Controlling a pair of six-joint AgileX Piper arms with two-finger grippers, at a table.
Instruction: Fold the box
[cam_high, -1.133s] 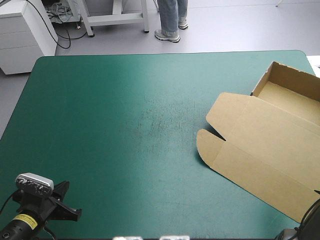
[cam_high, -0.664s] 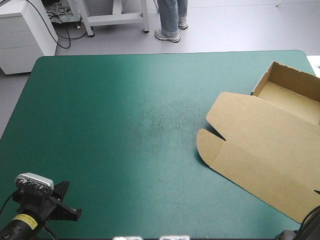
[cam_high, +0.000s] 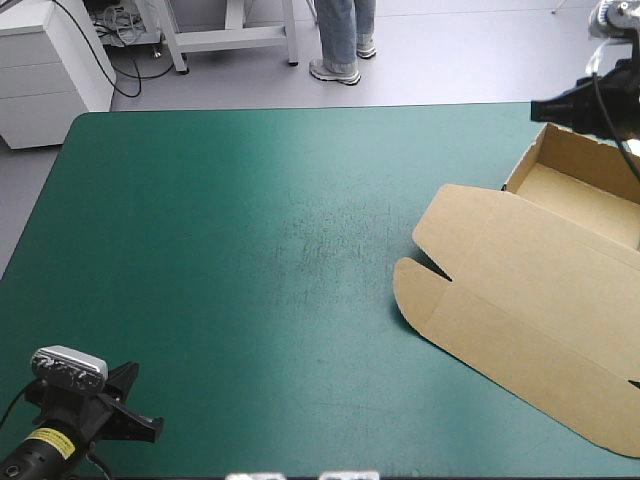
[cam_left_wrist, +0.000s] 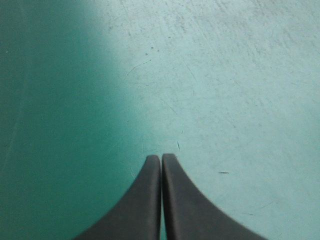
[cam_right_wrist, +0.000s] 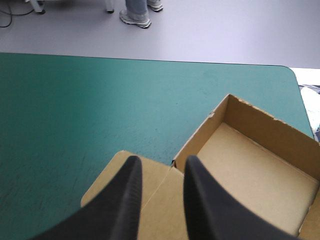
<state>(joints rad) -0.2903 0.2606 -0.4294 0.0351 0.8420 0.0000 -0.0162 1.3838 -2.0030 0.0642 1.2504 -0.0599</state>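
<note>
While the box (cam_high: 520, 300) lies at about 3 o'clock on the table, close to the right edge, it looks only half made. Its tray (cam_high: 585, 195) stands with its walls up toward 2 o'clock. The lid (cam_high: 500, 330) lies flat on the teal-green cover (cam_high: 230, 250) and reaches toward 5 o'clock.

The right gripper (cam_right_wrist: 161, 167) hangs in the air at about 1 o'clock, over the far side of the tray. Its black fingers are a little apart and hold nothing. Ahead of it is the corner where the tray meets the lid.

The left gripper (cam_left_wrist: 161, 161) sits way off at 7 o'clock, by the near corner. Its fingers are pressed together into one point, with only bare cover ahead of them.

I think the step in hand is the retreat, with the right arm drawing back from the box. Next it needs to come down gently and slip its fingers over one thin edge of board. The board may slide on the smooth cover, so the left arm may have to come across and hold it down.
</note>
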